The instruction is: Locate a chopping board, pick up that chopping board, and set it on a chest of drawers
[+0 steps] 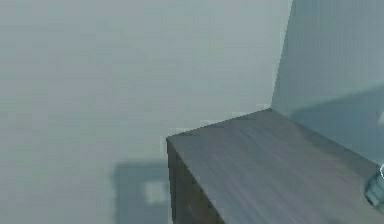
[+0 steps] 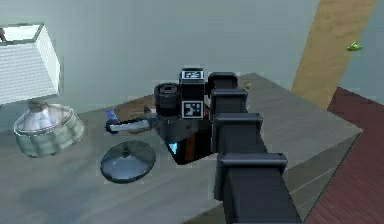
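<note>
Arm side view, brown slab [image 2: 166, 99] at jaws, cannot tell grip or hold.

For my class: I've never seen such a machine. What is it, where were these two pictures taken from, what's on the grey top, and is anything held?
It is a wheeled robot with one extending arm. The forward view looks ahead: a wall and the corner of a grey wooden top. The arm side view looks out sideways: the dark square bar is the arm, ending in the pincer. On the top are a lamp with a white shade and a dark round disc. Things lie around the pincer, so I cannot tell whether it holds anything.
</note>
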You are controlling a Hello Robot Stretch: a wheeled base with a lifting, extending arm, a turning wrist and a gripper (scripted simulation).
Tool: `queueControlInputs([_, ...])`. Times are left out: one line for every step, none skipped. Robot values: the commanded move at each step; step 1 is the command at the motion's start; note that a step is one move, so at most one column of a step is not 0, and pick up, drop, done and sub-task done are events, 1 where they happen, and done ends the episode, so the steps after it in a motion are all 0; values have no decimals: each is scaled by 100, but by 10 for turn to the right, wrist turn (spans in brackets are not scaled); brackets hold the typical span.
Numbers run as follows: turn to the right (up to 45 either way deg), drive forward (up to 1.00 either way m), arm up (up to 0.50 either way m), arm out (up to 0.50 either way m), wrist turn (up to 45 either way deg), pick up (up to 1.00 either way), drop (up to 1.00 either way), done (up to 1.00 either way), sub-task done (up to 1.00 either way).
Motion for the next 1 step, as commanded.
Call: queueControlInputs([0,0,0,0,120,0,0,0,0])
